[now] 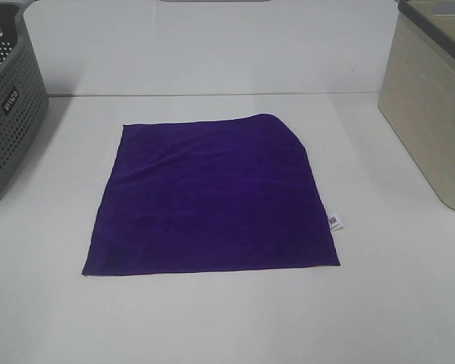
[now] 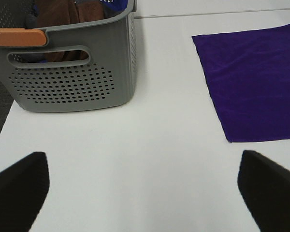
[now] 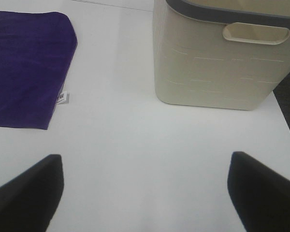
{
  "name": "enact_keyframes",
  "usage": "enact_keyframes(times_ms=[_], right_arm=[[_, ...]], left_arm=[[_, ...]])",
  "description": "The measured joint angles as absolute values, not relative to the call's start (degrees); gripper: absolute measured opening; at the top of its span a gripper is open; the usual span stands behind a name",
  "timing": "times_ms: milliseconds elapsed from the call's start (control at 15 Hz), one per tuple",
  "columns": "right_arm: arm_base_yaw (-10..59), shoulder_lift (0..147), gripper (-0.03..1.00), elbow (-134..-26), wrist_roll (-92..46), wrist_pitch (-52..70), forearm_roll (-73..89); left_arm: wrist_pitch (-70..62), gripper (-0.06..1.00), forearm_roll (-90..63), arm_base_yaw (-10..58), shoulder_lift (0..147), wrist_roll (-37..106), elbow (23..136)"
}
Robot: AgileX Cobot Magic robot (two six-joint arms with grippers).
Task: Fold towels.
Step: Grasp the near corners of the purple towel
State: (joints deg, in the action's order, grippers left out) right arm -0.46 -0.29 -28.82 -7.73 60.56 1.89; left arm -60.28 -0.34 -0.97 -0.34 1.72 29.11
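A deep purple square towel [image 1: 212,197] lies flat and unfolded in the middle of the white table, with a small white tag [image 1: 334,222] at its right edge. It also shows in the left wrist view [image 2: 253,82] and in the right wrist view [image 3: 24,67], where the tag [image 3: 62,97] is seen too. My left gripper [image 2: 142,193] is open and empty over bare table, to the left of the towel. My right gripper [image 3: 145,191] is open and empty over bare table, to the right of the towel. Neither gripper shows in the exterior high view.
A grey perforated basket [image 1: 7,114] stands at the table's left edge; in the left wrist view [image 2: 67,82] it holds brown and blue cloths. A beige basket [image 1: 432,106] stands at the right edge, also in the right wrist view [image 3: 212,63].
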Motion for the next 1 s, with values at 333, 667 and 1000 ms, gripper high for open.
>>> enact_keyframes(times_ms=[333, 667, 1000], right_arm=[[-0.5, -0.3, 0.89, -28.8, -7.7, 60.6, 1.9], [-0.5, -0.3, 0.89, -28.8, -7.7, 60.6, 1.9], [-0.5, -0.3, 0.9, -28.8, -7.7, 60.6, 1.8]], left_arm=[[-60.3, 0.99, -0.5, -1.0, -0.3, 1.7, 29.1], [-60.3, 0.99, -0.5, -1.0, -0.3, 1.7, 29.1], [-60.3, 0.99, -0.5, -1.0, -0.3, 1.7, 29.1]])
